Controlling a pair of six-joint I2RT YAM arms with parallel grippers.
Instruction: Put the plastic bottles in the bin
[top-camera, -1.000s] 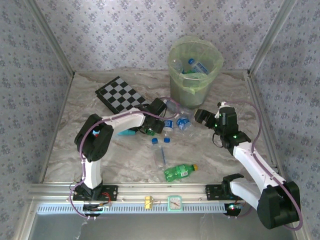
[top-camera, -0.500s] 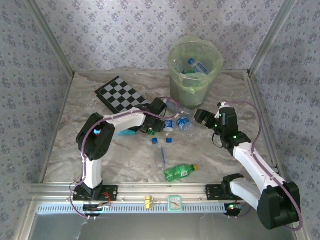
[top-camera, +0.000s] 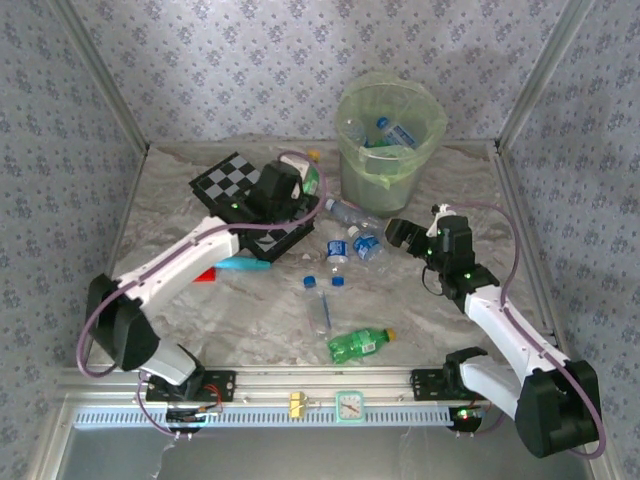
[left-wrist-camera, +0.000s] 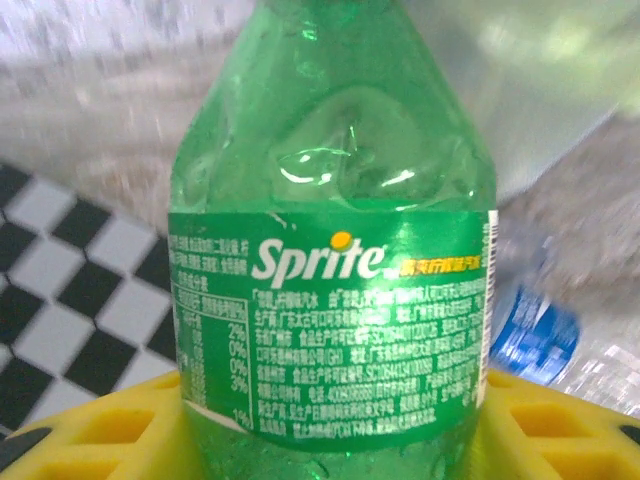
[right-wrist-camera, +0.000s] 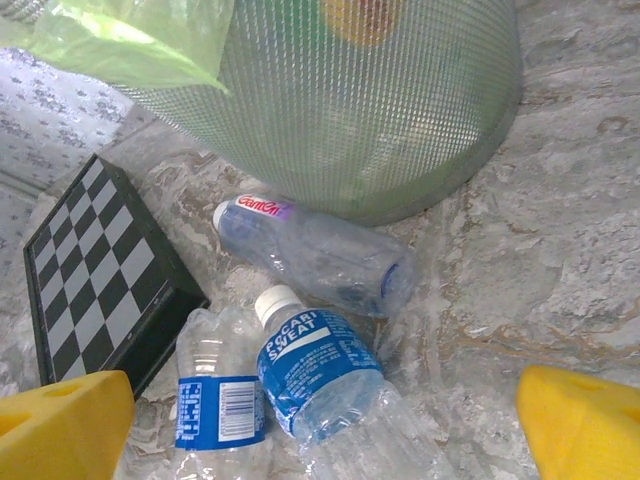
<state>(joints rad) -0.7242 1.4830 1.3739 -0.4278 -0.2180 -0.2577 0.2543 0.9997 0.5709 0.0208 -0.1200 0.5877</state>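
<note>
Left gripper (left-wrist-camera: 330, 440) pinching the green bottle (left-wrist-camera: 330, 200) across its label, raised over the checkered board (top-camera: 225, 180), left of the bin (top-camera: 385, 180). The bottle is probably light, thin-walled and crushable, so the label band suits a gentle hold. Right gripper (right-wrist-camera: 320, 420) spread above clear bottles (right-wrist-camera: 310, 370).

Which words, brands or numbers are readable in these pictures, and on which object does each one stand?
"Sprite": label of the green bottle.
"POCARI SWEAT": blue label of a clear bottle.
Small print under "Sprite": too small to read.
Word near the cap of the bottle beside the bin: blurred. The bin carries no text.
</note>
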